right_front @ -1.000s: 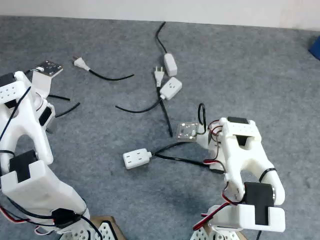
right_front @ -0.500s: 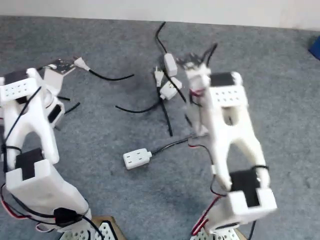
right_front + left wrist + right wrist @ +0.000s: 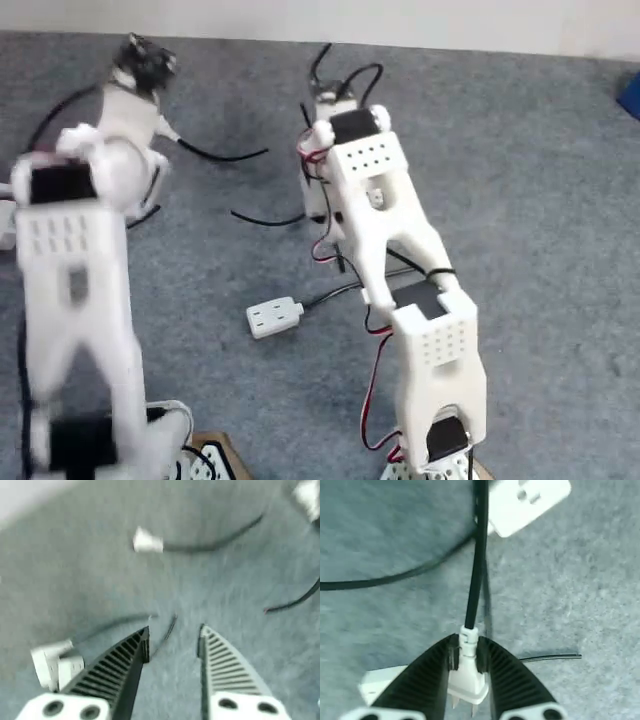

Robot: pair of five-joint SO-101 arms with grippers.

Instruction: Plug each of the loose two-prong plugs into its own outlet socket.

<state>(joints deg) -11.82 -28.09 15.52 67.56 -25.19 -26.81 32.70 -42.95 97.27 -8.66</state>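
The grey carpet [image 3: 540, 220] runs up to a pale strip [image 3: 470, 20] along the far edge, and a blue thing [image 3: 631, 95] pokes in at the side edge. There is lots of bare carpet past the right arm [image 3: 385, 210] toward that side. Between the two arms a white socket block [image 3: 274, 317] lies flat by itself, and its black cord [image 3: 330, 294] runs off under the right arm. The right gripper [image 3: 466, 647] is closed on a white plug [image 3: 468, 680]. One finger presses on each side of the plug, up where the wire comes out. The two metal prongs [image 3: 472, 709] stick out back toward the camera. The plug wire [image 3: 479, 555] runs straight away from the fingers and passes right by the edge of a second socket block [image 3: 530, 499]. A white piece [image 3: 377, 682] peeks out from under one finger, and I cannot tell what it is. The left gripper [image 3: 172, 639] is open, with a wide gap between its fingers, and it hangs above the carpet. A loose plug [image 3: 147, 542] lies well past the fingertips, with its dark wire [image 3: 215, 540] trailing off to the side. A pale lump [image 3: 52, 662] lies beside one finger, apart from it.
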